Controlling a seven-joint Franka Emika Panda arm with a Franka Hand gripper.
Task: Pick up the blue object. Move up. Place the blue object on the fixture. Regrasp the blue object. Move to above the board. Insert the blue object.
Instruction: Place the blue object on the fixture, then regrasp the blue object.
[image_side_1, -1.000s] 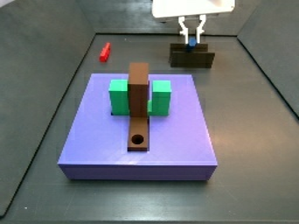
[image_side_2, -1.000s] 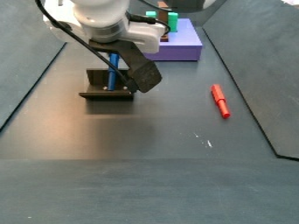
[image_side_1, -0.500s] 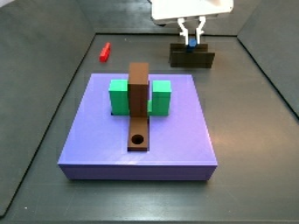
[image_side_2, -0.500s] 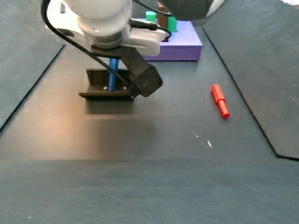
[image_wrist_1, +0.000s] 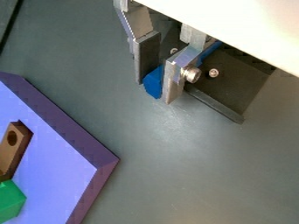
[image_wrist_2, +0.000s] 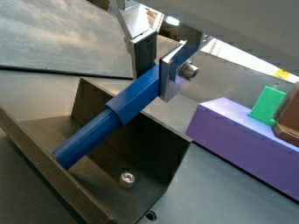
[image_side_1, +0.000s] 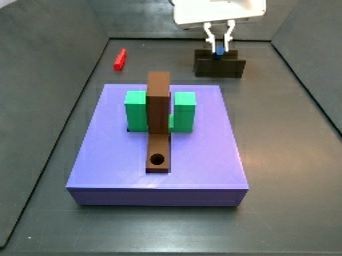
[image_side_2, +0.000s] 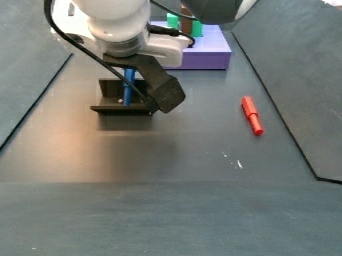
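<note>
The blue object (image_wrist_2: 105, 127) is a slim blue peg leaning slantwise in the dark fixture (image_wrist_2: 70, 188), lower end down inside it. My gripper (image_wrist_2: 160, 80) is shut on the peg's upper end, one silver finger on each side. In both side views the gripper (image_side_1: 221, 42) (image_side_2: 131, 72) hangs directly over the fixture (image_side_1: 221, 66) (image_side_2: 123, 107), with the blue object (image_side_1: 218, 47) (image_side_2: 128, 88) showing between its fingers. A wrist view shows the peg's end (image_wrist_1: 151, 87) just under the gripper (image_wrist_1: 158, 85). The lavender board (image_side_1: 201, 150) lies nearer the front.
The board carries a brown bar (image_side_1: 159, 120) with a round hole and two green blocks (image_side_1: 138, 108). A red peg (image_side_1: 119, 59) (image_side_2: 250, 115) lies loose on the dark floor away from the fixture. Sloped dark walls ring the floor.
Almost nothing differs: the gripper stays over the fixture with the blue peg between its fingers, shifting slightly downward.
</note>
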